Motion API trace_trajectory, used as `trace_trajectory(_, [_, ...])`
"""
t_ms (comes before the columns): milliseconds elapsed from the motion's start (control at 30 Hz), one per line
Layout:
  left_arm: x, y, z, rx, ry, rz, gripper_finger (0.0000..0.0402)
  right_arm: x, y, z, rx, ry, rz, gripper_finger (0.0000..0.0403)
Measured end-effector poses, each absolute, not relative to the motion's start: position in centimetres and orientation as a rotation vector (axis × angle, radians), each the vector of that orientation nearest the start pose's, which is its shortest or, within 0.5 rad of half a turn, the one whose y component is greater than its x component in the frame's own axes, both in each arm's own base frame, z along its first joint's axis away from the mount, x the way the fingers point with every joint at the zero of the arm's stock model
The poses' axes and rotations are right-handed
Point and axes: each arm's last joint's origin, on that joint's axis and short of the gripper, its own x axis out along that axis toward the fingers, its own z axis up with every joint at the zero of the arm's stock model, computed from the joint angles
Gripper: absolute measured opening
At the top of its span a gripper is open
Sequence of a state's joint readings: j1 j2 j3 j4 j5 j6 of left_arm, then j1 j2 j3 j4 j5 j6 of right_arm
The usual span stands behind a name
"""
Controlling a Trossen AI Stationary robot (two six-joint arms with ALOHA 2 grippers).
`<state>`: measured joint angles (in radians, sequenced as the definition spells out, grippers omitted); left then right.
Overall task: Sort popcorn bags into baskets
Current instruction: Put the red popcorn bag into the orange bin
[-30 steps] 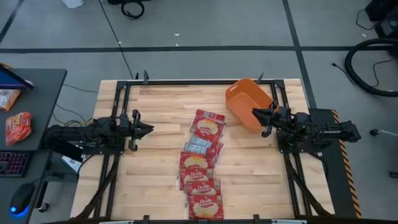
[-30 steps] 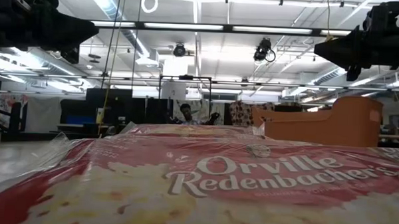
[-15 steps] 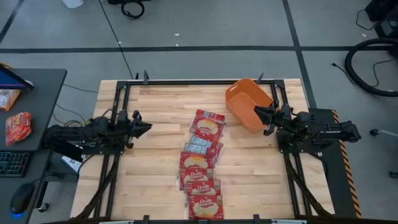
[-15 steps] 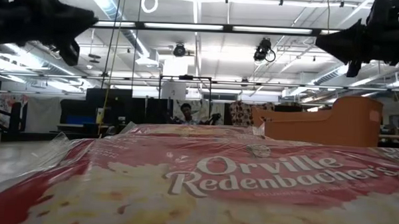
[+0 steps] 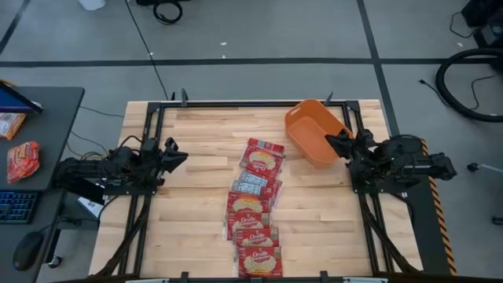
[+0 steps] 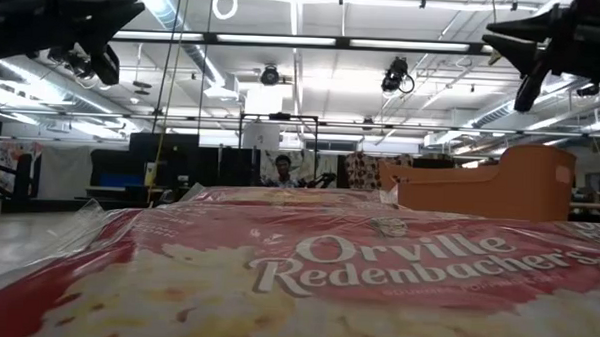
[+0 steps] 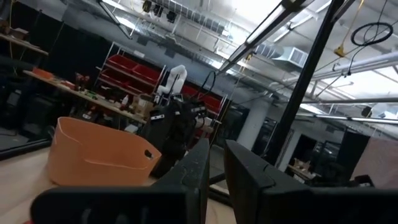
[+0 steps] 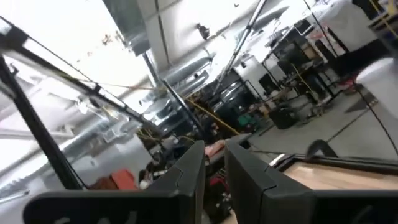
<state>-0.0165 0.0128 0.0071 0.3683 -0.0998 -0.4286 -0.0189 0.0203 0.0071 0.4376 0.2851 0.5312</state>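
Note:
Several red popcorn bags with cream oval labels lie flat in an overlapping column down the table's middle; one shows its white-and-blue back. The nearest bag fills the low view. The orange basket stands on the far right of the table and also shows as the basket and the basket. My left gripper hovers slightly open at the left, well clear of the bags. My right gripper hovers slightly open beside the basket's near right wall. Both are raised: left gripper, right gripper.
A dark side desk left of the table carries an orange-red snack pouch, a keyboard and a mouse. Black frame rails run along the table's edges. Bare wood lies on both sides of the bag column. A person sits far back.
Both arms have drawn back a little from the table's middle, the left toward the left edge and the right toward the right edge, and both grippers have risen and tipped upward. The bags and basket have stayed put.

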Motion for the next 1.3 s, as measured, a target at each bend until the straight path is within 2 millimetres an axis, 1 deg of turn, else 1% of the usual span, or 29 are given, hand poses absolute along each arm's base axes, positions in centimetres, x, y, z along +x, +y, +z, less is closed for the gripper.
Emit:
trace_trajectory(67, [9.2, 0.1, 20.0, -0.434, -0.372, -0.012, 0.0054, 9.1, -0.9, 20.3, 0.559, -0.462, -0.164, 0.0067])
trace_trajectory(200, [9.0, -0.3, 20.4, -0.356, -0.404, -0.101, 0.0054, 9.6, -0.8, 20.4, 0.462, -0.398, -0.130, 0.0067])
trace_trajectory(333, [8.7, -0.7, 20.9, -0.262, -0.448, -0.197, 0.0054, 10.3, -0.9, 21.3, 0.383, -0.331, -0.123, 0.0067])
trace_trajectory(400, [8.8, -0.8, 20.8, -0.239, -0.439, -0.202, 0.0054, 10.9, -0.9, 21.7, 0.356, -0.270, -0.126, 0.0067])
trace_trajectory(500, [9.0, -0.9, 20.7, -0.223, -0.419, -0.181, 0.0057, 12.1, -0.9, 22.0, 0.317, -0.130, -0.142, 0.0067])
trace_trajectory(600, [9.4, -0.8, 20.4, -0.222, -0.387, -0.136, 0.0068, 13.5, -0.8, 22.2, 0.293, 0.001, -0.148, 0.0067])
trace_trajectory(667, [9.8, -0.8, 20.1, -0.227, -0.354, -0.111, 0.0083, 14.5, -0.6, 22.1, 0.279, 0.088, -0.145, 0.0067])
trace_trajectory(800, [10.6, -0.8, 19.5, -0.236, -0.279, -0.045, 0.0132, 16.6, -0.1, 21.6, 0.268, 0.232, -0.128, 0.0067])
trace_trajectory(867, [10.9, -0.8, 19.2, -0.236, -0.239, -0.040, 0.0157, 17.7, 0.3, 21.3, 0.269, 0.288, -0.117, 0.0067])
trace_trajectory(967, [11.5, -0.9, 18.9, -0.237, -0.174, -0.038, 0.0179, 19.5, 0.8, 20.9, 0.279, 0.360, -0.109, 0.0067])
trace_trajectory(1133, [12.4, -0.9, 19.1, -0.233, -0.108, -0.031, 0.0183, 22.6, 1.7, 20.6, 0.284, 0.508, -0.108, 0.0076])
trace_trajectory(1300, [13.2, -1.0, 18.9, -0.229, -0.049, -0.024, 0.0183, 25.8, 2.8, 20.5, 0.294, 0.655, -0.117, 0.0111])
